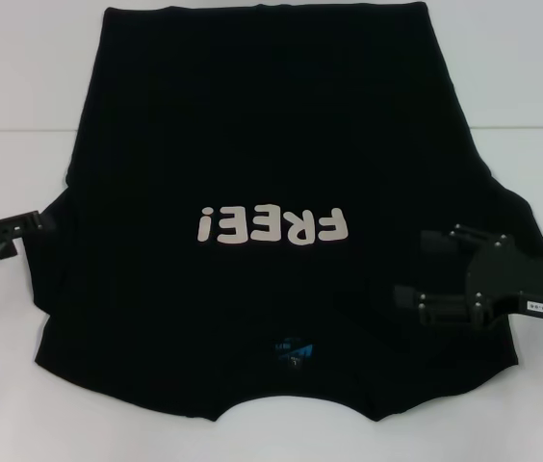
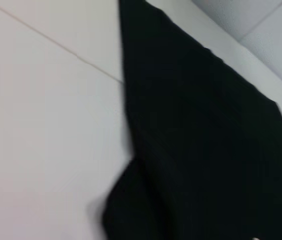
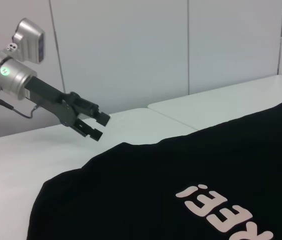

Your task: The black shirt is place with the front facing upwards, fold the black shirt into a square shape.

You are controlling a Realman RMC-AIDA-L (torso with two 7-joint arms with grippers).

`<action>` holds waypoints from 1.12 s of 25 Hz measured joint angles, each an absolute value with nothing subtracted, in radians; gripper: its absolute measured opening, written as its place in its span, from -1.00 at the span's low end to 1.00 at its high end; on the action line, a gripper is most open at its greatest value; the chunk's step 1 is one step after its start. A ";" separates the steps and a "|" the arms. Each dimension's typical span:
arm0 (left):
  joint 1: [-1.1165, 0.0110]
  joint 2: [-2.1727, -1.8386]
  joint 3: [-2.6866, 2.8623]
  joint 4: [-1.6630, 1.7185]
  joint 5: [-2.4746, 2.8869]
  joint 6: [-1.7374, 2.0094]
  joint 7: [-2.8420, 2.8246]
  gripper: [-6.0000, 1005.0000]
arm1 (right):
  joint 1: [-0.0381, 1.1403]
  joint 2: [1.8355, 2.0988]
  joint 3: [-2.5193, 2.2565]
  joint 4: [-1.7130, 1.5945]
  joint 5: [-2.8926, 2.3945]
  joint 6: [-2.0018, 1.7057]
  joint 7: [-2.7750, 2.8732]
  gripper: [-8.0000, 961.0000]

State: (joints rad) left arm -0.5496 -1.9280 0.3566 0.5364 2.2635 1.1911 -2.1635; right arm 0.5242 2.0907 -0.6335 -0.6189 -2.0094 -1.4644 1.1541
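The black shirt (image 1: pixel 262 144) lies spread flat on the white table (image 1: pixel 12 115), front up, with its collar at the near edge. Its cream letters "FREE!" (image 1: pixel 271 223) read upside down from the head, and a small blue neck label (image 1: pixel 294 351) shows near the collar. My left gripper (image 1: pixel 36 236) is open just off the shirt's left sleeve; the right wrist view shows it (image 3: pixel 100 127) above the table beside the sleeve edge. Over the shirt's right sleeve my right gripper (image 1: pixel 424 268) is open, holding nothing. The left wrist view shows only the shirt's side edge (image 2: pixel 201 125).
Bare white table (image 2: pixel 41 125) surrounds the shirt on the left, right and near sides. A seam between table panels (image 1: pixel 527 123) runs across at the far right. Pale wall panels (image 3: pixel 131 50) stand behind the table.
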 joint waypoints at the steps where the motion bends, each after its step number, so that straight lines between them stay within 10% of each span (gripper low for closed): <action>1: -0.550 -1.931 0.359 0.530 2.268 1.171 -2.165 0.86 | 0.526 2.091 -0.635 -0.619 -2.009 -1.464 1.154 0.97; 28: -0.568 -1.939 0.409 0.461 2.281 1.078 -2.237 0.85 | 0.530 2.091 -0.647 -0.619 -2.009 -1.483 1.161 0.97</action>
